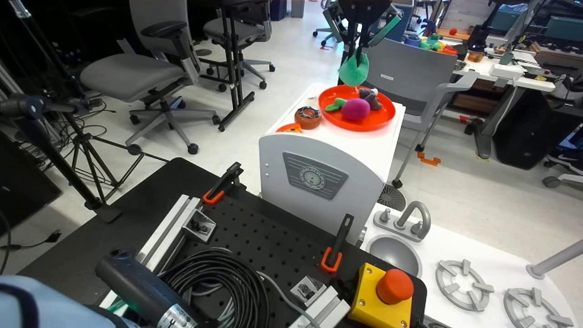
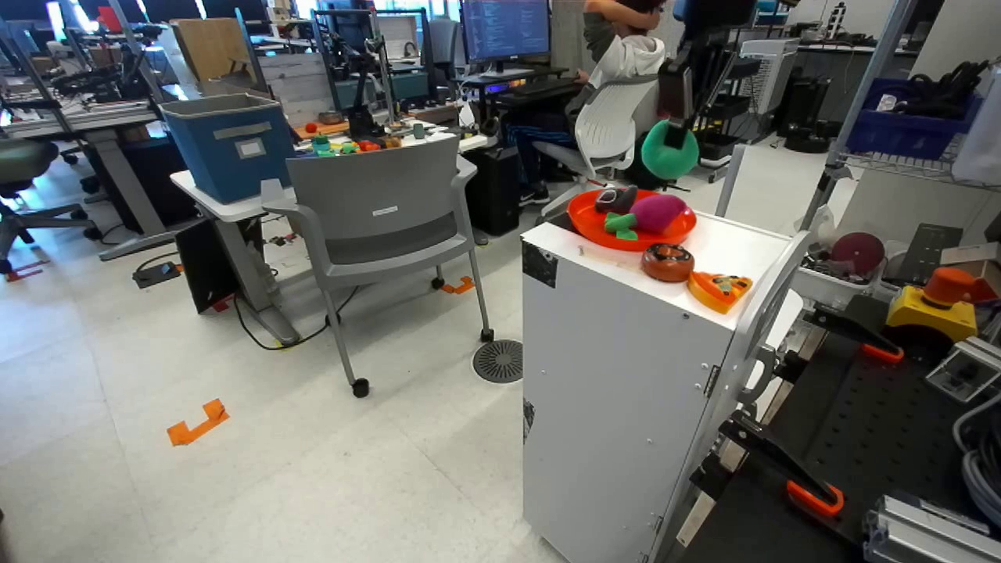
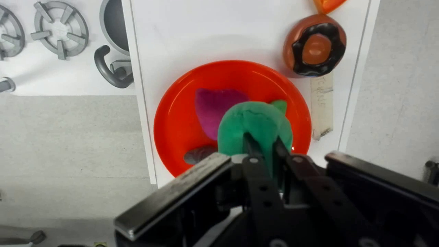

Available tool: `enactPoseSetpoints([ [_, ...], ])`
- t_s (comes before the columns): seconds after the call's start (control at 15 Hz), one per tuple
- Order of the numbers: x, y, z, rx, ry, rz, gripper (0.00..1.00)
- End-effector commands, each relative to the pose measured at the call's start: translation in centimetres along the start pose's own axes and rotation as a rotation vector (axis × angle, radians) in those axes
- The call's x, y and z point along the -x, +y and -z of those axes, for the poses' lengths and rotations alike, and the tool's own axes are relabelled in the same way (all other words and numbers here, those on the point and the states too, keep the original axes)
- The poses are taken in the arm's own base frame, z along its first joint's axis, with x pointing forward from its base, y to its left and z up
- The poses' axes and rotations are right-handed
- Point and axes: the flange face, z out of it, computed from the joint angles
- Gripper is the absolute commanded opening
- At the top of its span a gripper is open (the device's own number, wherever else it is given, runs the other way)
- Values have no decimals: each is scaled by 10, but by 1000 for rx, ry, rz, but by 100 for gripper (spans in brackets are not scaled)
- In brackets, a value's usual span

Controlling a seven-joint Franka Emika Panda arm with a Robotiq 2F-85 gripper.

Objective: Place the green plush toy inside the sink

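— The gripper is seen nearest in the wrist view; what is held?

— The green toy is held, pinched between jaws drawn almost together.

— Which way is it pointed?

— Its rounded bulk is hung downward in both exterior views; it looks nearly round, so no long axis can be told.

— And its place?

— Above the red plate, not touching it. The carry is judged to be in hand.

— What is called for next?

— Movement over to the sink, clear of the tap, then lowering and release.
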Motion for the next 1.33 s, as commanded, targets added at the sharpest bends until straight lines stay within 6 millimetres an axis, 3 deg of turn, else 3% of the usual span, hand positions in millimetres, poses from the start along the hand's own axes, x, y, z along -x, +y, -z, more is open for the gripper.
enactPoseSetpoints([
  [0.0, 11, 20, 10, -41, 42, -54, 3],
  [1.27, 51, 159, 21, -193, 90, -429, 3],
])
